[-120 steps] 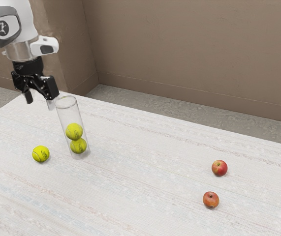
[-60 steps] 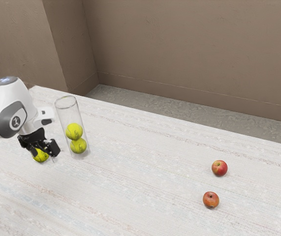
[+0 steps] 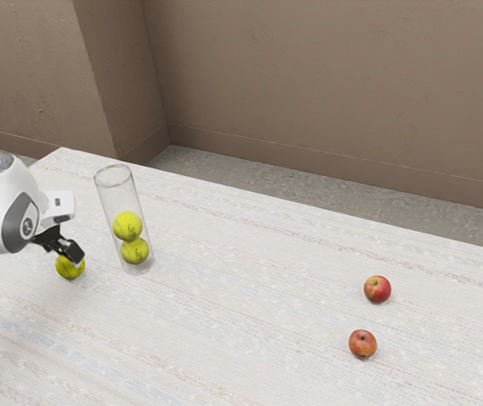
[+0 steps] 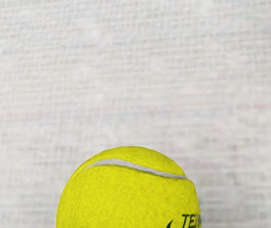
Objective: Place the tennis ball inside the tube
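Tennis ball (image 3: 69,270) lies at the gripper (image 3: 67,258), whose opening and hold cannot be told; best centre squarely, squeeze evenly, then lift above the tube (image 3: 119,196).

The flat table (image 3: 233,296) has a white top that looks woven like cloth, with thin, pale red and blue stripes. A round, fuzzy, bright yellow tennis ball (image 3: 69,269) with a white line and black letters sits on it, right under the black two-finger hand (image 3: 68,258). Near the hand, toward the exterior view's right, a tall, round, see-through tube (image 3: 121,200) stands up on the table. Much farther from the hand, on that same side, are a round red apple with a yellow patch (image 3: 377,290) and a round orange-red apple (image 3: 363,343). They sit near each other, not touching.
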Controlling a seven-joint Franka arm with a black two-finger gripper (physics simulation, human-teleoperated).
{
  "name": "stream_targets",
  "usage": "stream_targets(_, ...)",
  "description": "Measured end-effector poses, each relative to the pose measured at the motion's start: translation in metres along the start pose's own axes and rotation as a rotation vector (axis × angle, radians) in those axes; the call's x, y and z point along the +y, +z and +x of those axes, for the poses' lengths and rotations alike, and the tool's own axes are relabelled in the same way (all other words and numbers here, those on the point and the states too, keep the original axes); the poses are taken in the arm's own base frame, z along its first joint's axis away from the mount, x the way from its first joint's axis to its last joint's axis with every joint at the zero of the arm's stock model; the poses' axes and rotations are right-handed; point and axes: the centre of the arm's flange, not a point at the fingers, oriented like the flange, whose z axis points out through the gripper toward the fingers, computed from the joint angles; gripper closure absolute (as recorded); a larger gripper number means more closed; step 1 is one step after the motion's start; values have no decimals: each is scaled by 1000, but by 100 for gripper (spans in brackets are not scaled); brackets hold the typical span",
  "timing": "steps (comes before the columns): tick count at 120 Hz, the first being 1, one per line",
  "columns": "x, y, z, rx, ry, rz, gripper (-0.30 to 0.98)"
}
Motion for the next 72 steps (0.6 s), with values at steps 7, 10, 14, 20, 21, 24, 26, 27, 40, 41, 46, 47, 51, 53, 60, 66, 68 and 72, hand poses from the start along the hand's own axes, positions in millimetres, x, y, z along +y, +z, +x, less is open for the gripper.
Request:
stream_targets(7, -1, 2, 2, 9, 20, 4, 0)
stream_targets(10, -2, 4, 4, 12, 27, 6, 0)
stream_targets(14, -4, 9, 6, 12, 37, 8, 0)
stream_targets(20, -6, 17, 7, 8, 43, 5, 0)
stream_targets(21, -6, 18, 7, 7, 44, 5, 0)
stream_targets(24, -6, 21, 6, 6, 47, 4, 0)
stream_targets(26, -6, 23, 6, 5, 47, 2, 0)
stream_targets(27, -7, 23, 6, 5, 46, 1, 0)
stream_targets(40, -7, 32, 2, -1, 40, -10, 0)
stream_targets(41, -7, 33, 2, -2, 38, -12, 0)
stream_targets(46, -7, 36, 0, -4, 33, -17, 0)
stream_targets(47, -8, 37, 0, -5, 32, -17, 0)
stream_targets(51, -8, 38, -1, -6, 31, -20, 2)
stream_targets(53, -8, 39, -1, -6, 32, -21, 3)
stream_targets(60, -8, 40, -2, -5, 35, -23, 10)
stream_targets(66, -8, 40, -2, -3, 39, -24, 16)
stream_targets(68, -8, 40, -2, -3, 41, -24, 18)
stream_targets(72, -8, 40, -2, -2, 44, -23, 21)
